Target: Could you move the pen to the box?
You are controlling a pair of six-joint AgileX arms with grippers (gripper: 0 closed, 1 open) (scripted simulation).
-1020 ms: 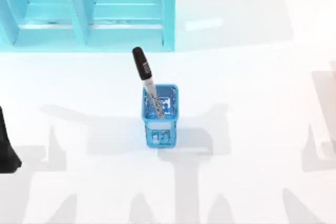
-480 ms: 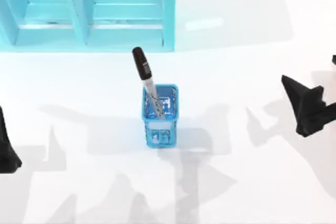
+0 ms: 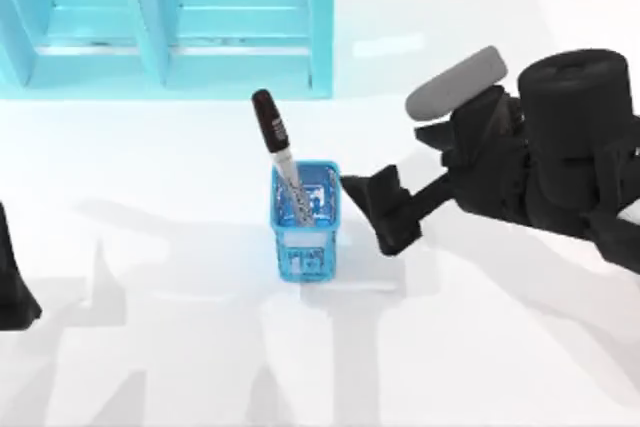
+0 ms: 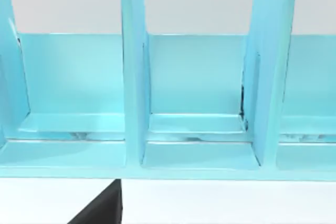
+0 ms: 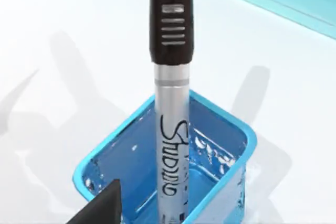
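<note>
The slim marker pen with a black cap and grey-white printed barrel (image 3: 278,157) stands in the blue mesh holder (image 3: 304,219) near the middle of the white table (image 3: 480,347). It leans so that its capped end points toward the light-blue box with upright dividers (image 3: 170,22) at the table's far left. In the right wrist view the pen (image 5: 172,103) rises out of the holder (image 5: 220,182), whose near rim is cut off by the frame edge; the top of the cap is cut off too. The dark print on the barrel is partly readable, but its lower end is blurred behind the holder's wall.

My right tool (image 3: 385,209) sits just beside the holder on the top view's right, low over the table, with its two black fingers spread apart and nothing between them. One dark fingertip (image 5: 100,205) shows at the edge of the right wrist view, close to the holder's rim; the other finger is out of that frame.

My left arm is parked at the table's left edge, where a dark piece of the left tool (image 3: 12,282) is cut off by the frame. I cannot tell whether it is open or closed. The left wrist view faces the box (image 4: 199,87), whose outer compartments run past the frame on both sides.
</note>
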